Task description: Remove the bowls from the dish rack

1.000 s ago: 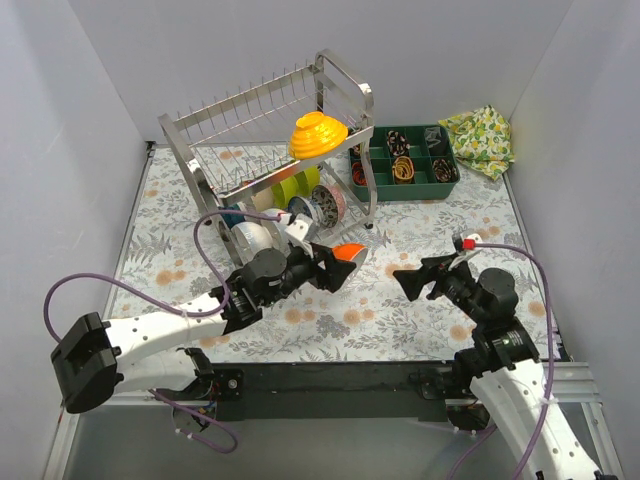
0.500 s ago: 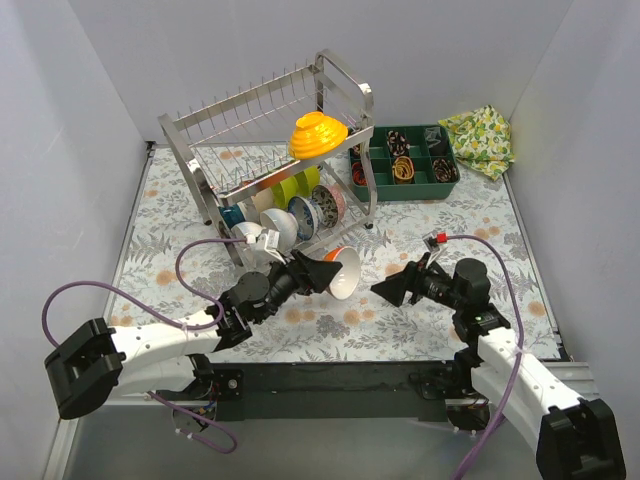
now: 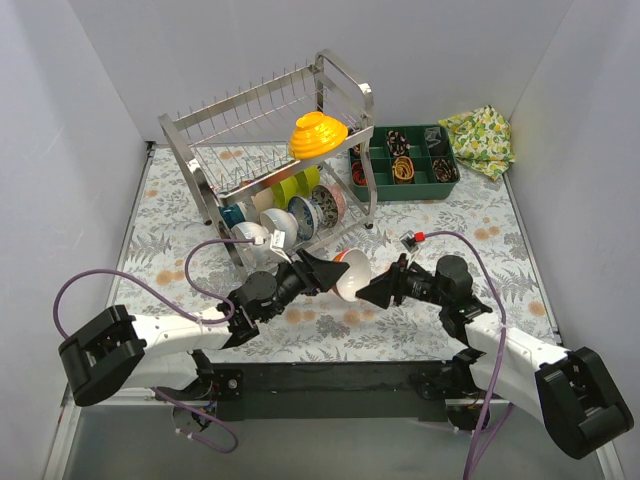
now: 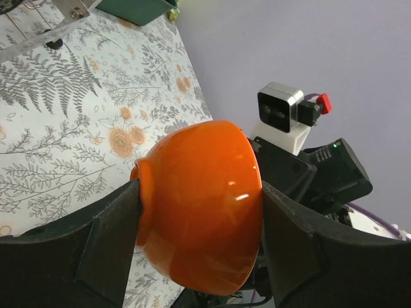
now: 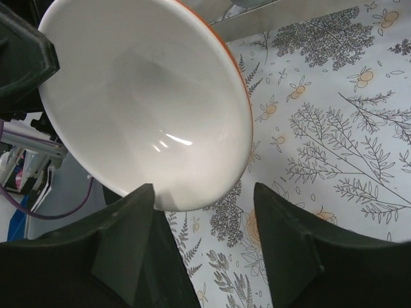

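right gripper (image 3: 369, 288) has swung in to frame centre, fingers spread astride the orange bowl (image 3: 349, 274); left gripper (image 3: 336, 276) pinches it: handover likely.

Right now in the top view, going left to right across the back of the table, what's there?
Dish rack → green tray → yellow patterned cloth. The yellow bowl sits within the rack's span, so it is left out of the order.
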{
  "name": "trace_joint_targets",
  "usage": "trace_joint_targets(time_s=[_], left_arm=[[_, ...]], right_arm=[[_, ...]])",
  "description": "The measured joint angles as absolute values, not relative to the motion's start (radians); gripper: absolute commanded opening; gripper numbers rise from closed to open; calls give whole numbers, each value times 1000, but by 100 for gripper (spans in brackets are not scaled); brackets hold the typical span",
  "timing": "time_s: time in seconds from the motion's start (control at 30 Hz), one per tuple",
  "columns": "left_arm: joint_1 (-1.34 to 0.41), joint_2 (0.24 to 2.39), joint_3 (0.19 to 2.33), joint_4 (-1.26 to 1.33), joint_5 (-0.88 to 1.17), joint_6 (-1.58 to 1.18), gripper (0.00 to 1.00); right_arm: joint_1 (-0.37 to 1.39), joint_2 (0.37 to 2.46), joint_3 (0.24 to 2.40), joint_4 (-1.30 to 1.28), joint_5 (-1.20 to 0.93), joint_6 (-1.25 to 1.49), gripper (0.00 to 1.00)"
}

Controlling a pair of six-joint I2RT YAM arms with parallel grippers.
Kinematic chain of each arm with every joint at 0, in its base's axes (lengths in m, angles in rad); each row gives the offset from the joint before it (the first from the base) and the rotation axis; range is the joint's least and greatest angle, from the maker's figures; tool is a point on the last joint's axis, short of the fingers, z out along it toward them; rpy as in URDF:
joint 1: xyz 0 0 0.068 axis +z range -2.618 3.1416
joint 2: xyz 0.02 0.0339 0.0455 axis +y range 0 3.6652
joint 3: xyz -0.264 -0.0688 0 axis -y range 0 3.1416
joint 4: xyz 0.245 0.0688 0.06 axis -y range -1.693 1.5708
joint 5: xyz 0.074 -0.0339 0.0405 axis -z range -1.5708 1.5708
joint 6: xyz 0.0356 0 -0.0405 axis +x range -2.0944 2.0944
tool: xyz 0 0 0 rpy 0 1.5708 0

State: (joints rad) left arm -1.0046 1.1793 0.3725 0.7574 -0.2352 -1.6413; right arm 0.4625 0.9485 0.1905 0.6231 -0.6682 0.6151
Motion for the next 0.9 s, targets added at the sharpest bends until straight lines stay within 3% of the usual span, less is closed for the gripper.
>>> trace_joint_targets(time_s=[0.27,0.3,0.37,0.4,0.43,0.5,0.57,0.9], left_arm=[[-1004,1190,358,791,-200,-1647,24],[-1005,1190,352,800,-192,-1643,26],[-1006,1190,340,810,-174,-1622,38],[-1008,1190,337,813,-167,-1612,46],[-1010,1189,333,813,-158,-1599,63],[-1011,1185,331,804,-148,-1577,78],[-1013,1168,331,778,-149,-1570,98],[-1010,924,372,424,-246,-1389,98]], right_arm=[[480,1025,208,664,-633,646,18],[479,1028,210,662,-621,662,13],[472,1033,212,650,-594,702,3],[471,1033,212,644,-579,717,1],[471,1033,212,637,-566,734,1],[471,1028,212,625,-543,744,1],[475,1010,212,607,-526,718,1],[451,915,380,102,-201,508,1]])
